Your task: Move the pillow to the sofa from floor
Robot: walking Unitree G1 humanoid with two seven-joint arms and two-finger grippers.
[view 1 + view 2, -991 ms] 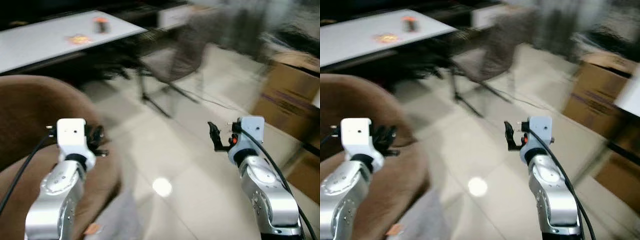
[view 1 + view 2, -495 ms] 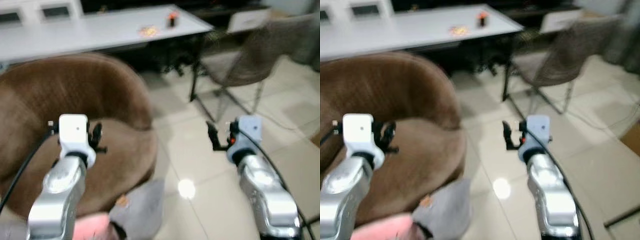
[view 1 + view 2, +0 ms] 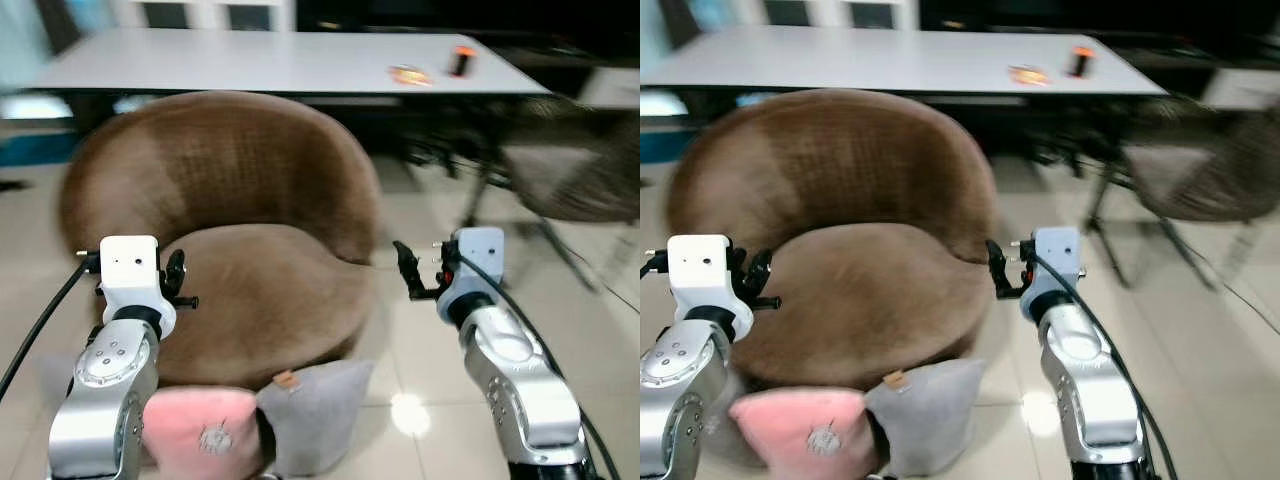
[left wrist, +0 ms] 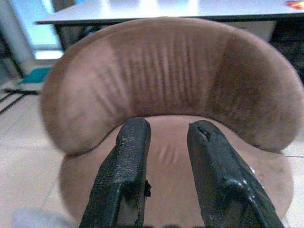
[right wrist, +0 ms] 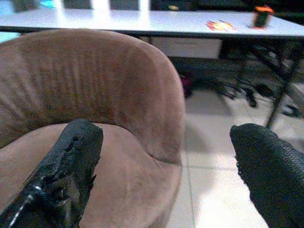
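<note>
A pink pillow (image 3: 200, 432) and a grey pillow (image 3: 316, 408) lie on the tiled floor, leaning against the front of a round brown sofa (image 3: 250, 190). My left gripper (image 3: 175, 278) hangs in the air over the sofa seat's left side, its fingers (image 4: 133, 142) a small gap apart with nothing between them. Off the seat's right edge my right gripper (image 3: 408, 272) is held up, fingers (image 5: 76, 152) spread wide and empty. Both grippers are above the pillows and apart from them.
A long white table (image 3: 250, 60) stands behind the sofa, with a small orange-topped item (image 3: 461, 61) and a flat packet (image 3: 409, 74) on it. A grey chair (image 3: 575, 175) on thin legs stands to the right. Bare tiled floor (image 3: 440, 400) lies beside the pillows.
The camera has swung left: the sofa now sits in the middle and both pillows have come into view. The arms keep the same raised pose.
</note>
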